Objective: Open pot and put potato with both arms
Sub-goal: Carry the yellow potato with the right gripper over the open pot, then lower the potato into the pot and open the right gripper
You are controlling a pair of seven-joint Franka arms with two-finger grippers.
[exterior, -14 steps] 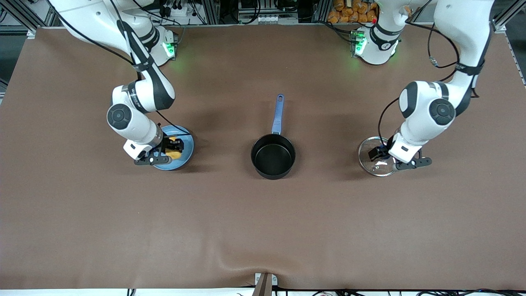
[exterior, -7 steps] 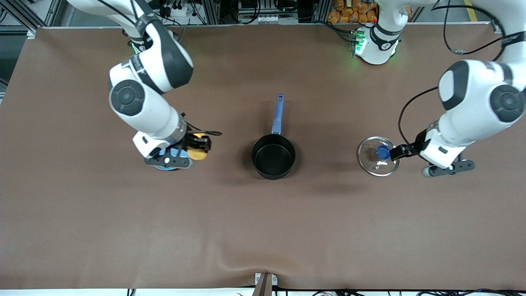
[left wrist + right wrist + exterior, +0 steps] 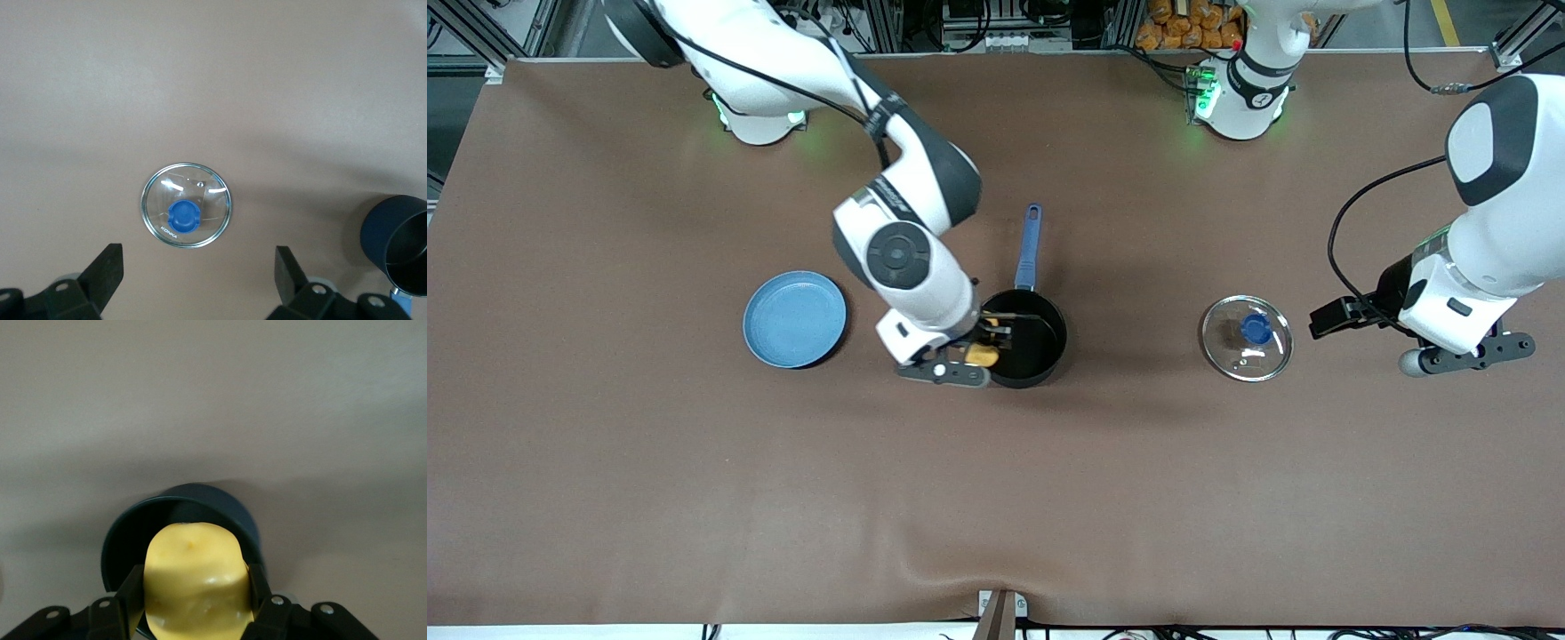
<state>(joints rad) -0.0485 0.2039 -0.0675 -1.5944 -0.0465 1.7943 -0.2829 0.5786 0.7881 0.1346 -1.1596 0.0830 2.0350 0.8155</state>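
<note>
The black pot (image 3: pixel 1024 340) with its long blue handle (image 3: pixel 1028 247) stands open at the table's middle. My right gripper (image 3: pixel 989 346) is shut on the yellow potato (image 3: pixel 983 356) and holds it over the pot's rim; in the right wrist view the potato (image 3: pixel 197 580) sits between the fingers above the pot (image 3: pixel 130 533). The glass lid (image 3: pixel 1246 338) with its blue knob lies on the table toward the left arm's end. My left gripper (image 3: pixel 1334 317) is open and empty beside the lid, raised; the lid also shows in the left wrist view (image 3: pixel 187 213).
An empty light-blue plate (image 3: pixel 794 319) lies on the table toward the right arm's end. The pot also shows at the edge of the left wrist view (image 3: pixel 397 243). The brown table mat lies flat at its front edge (image 3: pixel 960 569).
My right arm has carried the potato from the plate across to over the pot. My left arm has drawn away from the lid, toward its own end of the table.
</note>
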